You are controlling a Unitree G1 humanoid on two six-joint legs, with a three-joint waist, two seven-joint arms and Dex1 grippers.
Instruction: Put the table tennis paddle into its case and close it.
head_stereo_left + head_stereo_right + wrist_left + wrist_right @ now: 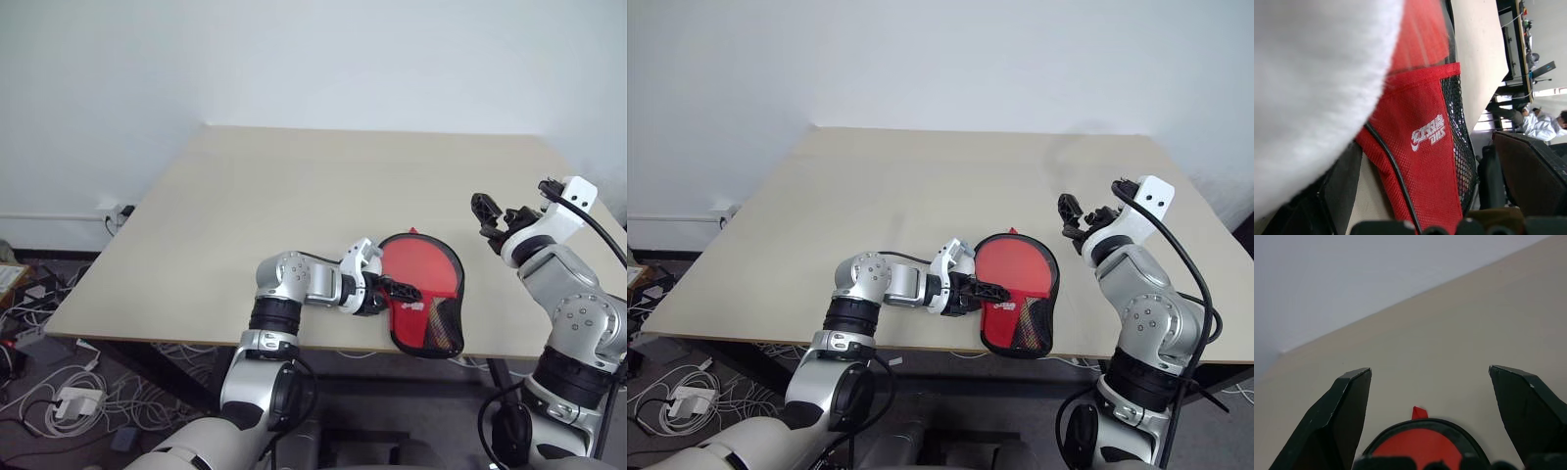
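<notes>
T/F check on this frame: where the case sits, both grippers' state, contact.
1. The case lies flat on the table, near its front edge. True.
2. The right gripper is shut on the case. False: its fingers stand wide open, raised off to the case's right.
3. The left gripper is at the case's left edge. True.
4. The case hangs in the air. False: it rests on the table.
5. A white logo shows on the case's red fabric. True.
</notes>
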